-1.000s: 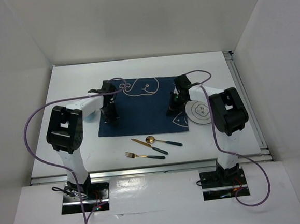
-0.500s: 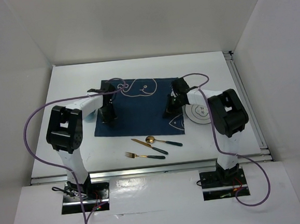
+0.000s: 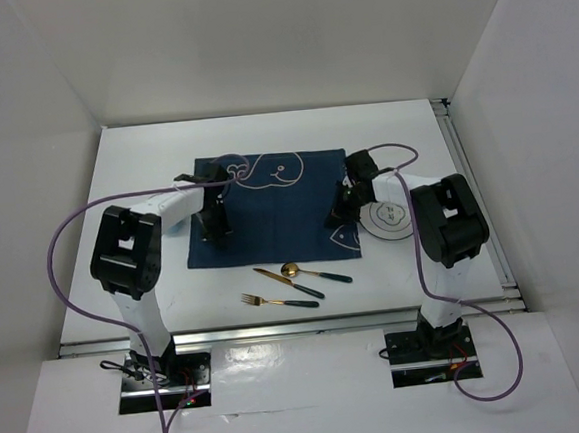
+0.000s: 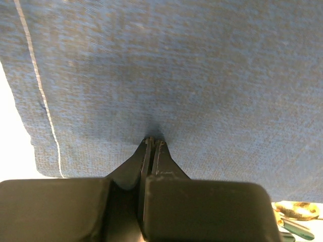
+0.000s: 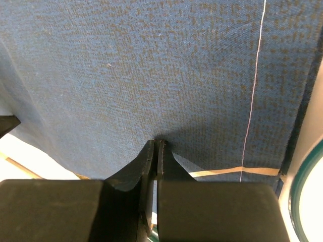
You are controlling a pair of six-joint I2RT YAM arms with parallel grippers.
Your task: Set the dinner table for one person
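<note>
While pinching the navy placemat (image 3: 269, 213) on the middle of the dinner table (image 3: 144, 158), left gripper (image 4: 153, 143) and right gripper (image 5: 157, 144) both clamped shut on it — seemingly barely begun, plate (image 3: 392, 220) at the mat's right edge, fork (image 3: 276, 301), knife (image 3: 290, 284), spoon (image 3: 314, 272) unplaced in front.

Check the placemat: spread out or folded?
Spread: the placemat lies open on the dinner table, whale drawing showing, puckered only where the left gripper and right gripper pinch it.

the placemat (image 3: 274, 213) is woven navy cloth, matt and slightly coarse, with thin white lines. the tabletop (image 3: 144, 158) is smooth white, edged by silver metal rails (image 3: 298, 328). the fork (image 3: 279, 302), knife (image 3: 288, 283) and spoon (image 3: 319, 273) are polished gold metal with dark glossy handles.
</note>
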